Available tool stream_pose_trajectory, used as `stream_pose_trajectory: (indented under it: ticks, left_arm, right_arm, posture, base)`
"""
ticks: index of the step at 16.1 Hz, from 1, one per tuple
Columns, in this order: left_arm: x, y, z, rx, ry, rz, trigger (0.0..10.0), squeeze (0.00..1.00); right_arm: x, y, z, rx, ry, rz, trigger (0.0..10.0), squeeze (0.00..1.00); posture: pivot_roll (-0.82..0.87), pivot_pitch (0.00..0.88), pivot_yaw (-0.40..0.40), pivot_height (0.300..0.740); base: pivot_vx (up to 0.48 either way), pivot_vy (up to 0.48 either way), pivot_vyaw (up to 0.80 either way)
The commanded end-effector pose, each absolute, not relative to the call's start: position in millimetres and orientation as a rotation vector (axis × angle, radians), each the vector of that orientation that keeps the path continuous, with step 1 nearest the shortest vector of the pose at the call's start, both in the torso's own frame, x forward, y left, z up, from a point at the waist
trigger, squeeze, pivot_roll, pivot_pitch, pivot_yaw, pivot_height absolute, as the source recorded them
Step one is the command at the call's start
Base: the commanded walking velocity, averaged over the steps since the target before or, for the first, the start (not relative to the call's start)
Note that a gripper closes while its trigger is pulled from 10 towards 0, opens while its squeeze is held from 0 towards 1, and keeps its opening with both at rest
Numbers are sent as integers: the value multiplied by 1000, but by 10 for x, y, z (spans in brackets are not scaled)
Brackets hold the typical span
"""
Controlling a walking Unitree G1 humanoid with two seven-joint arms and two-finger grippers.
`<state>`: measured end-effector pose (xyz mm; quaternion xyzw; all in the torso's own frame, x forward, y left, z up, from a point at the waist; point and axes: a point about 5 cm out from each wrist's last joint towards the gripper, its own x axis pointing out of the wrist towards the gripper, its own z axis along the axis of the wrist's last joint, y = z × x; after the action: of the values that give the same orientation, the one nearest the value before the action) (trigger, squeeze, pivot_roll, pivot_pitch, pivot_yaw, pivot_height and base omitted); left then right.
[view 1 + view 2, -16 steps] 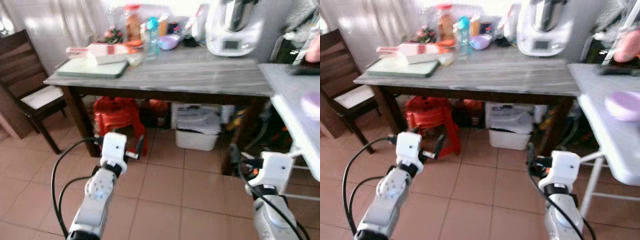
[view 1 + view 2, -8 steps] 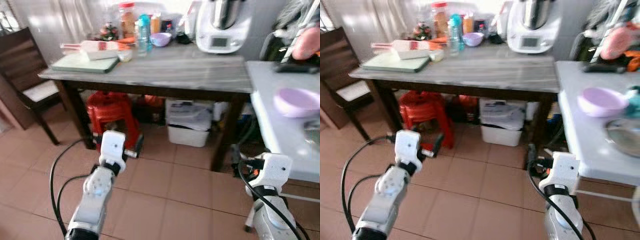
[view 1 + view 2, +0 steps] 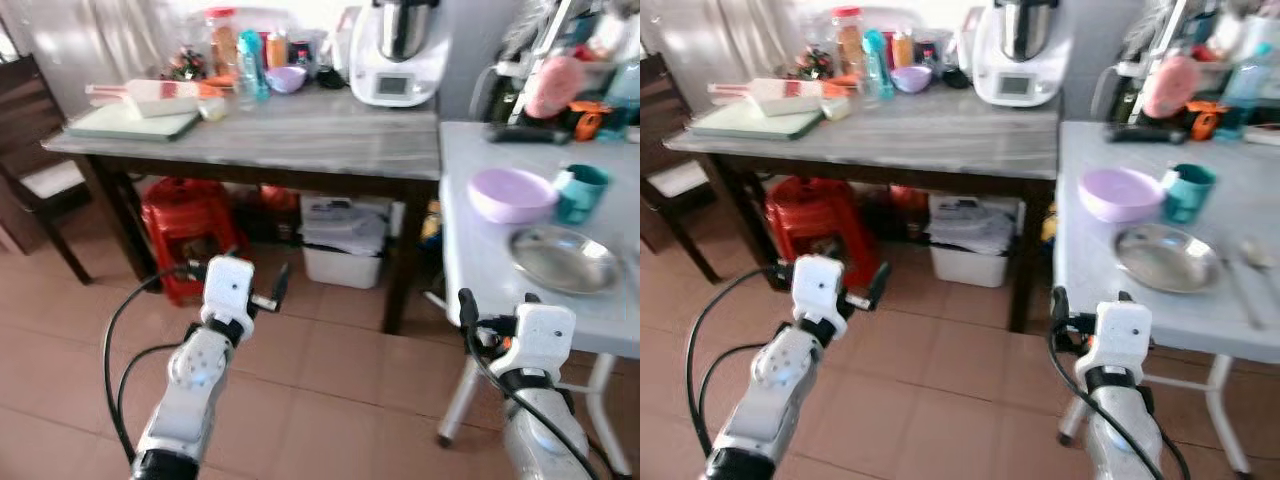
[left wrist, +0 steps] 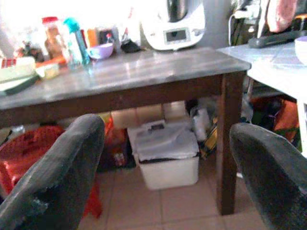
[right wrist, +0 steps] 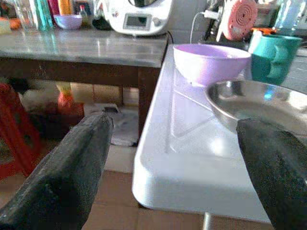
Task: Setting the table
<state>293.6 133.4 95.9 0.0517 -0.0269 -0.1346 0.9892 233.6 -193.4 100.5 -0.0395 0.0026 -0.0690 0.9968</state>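
A white table [image 3: 470, 265] stands at my right. On it are a purple bowl [image 3: 512, 193], a teal cup [image 3: 580, 192] beside it, and a steel plate [image 3: 563, 260] nearer to me. A utensil [image 3: 1247, 262] lies right of the plate. My right gripper [image 5: 168, 182] is open and empty, low in front of the white table's near corner, just above its top. My left gripper [image 4: 163, 182] is also open and empty, held over the tiled floor and facing the grey table [image 3: 300, 140].
The grey table carries a white kitchen machine [image 3: 395, 50], a small purple bowl [image 3: 287, 78], bottles and a tray [image 3: 130, 120]. Under it are a red stool [image 3: 195, 225] and a white bin [image 3: 345, 245]. A dark chair [image 3: 40, 170] stands at the left.
The camera has swung to the right, so the white table with bowl, cup and plate has come into full view. Both arms keep the same pose, grippers still open.
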Motion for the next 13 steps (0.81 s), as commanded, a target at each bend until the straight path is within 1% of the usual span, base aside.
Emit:
stream_pose_trajectory:
  ticks: [1, 6, 8, 10, 11, 13]
  left_arm:
    - [2962, 1386, 982, 113, -56, -256, 10000, 0]
    - [2963, 1371, 975, 110, -55, -264, 10000, 0]
    - [2961, 1368, 972, 109, -54, -263, 10000, 0]
    - [2961, 1370, 956, 111, -47, -263, 10000, 0]
    - [2959, 1370, 947, 113, -43, -263, 10000, 0]
    - [2951, 1387, 953, 85, -44, -272, 10000, 0]
  right_arm:
    - [2364, -1899, 1042, -105, -1, -148, 10000, 0]
    - [2391, -1881, 1027, -48, 20, -112, 10000, 0]
    - [2376, -1867, 1016, -61, 23, -109, 10000, 0]
    - [2377, -1875, 1012, -119, 19, -140, 10000, 0]
    - [2382, -1884, 1003, -112, 22, -151, 10000, 0]
    - [2407, -1861, 1036, -101, -9, -103, 10000, 0]
  posture:
    - [-33, 0, 53, 740]
    - [-33, 0, 57, 740]
    - [-32, 0, 56, 740]
    - [-32, 0, 56, 740]
    - [-32, 0, 56, 740]
    - [-37, 0, 57, 740]
  base:
    - [0, -364, 0]
    - [0, -366, 0]
    - [0, -362, 0]
    - [0, -362, 0]
    - [0, -262, 0]
    - [0, 0, 0]
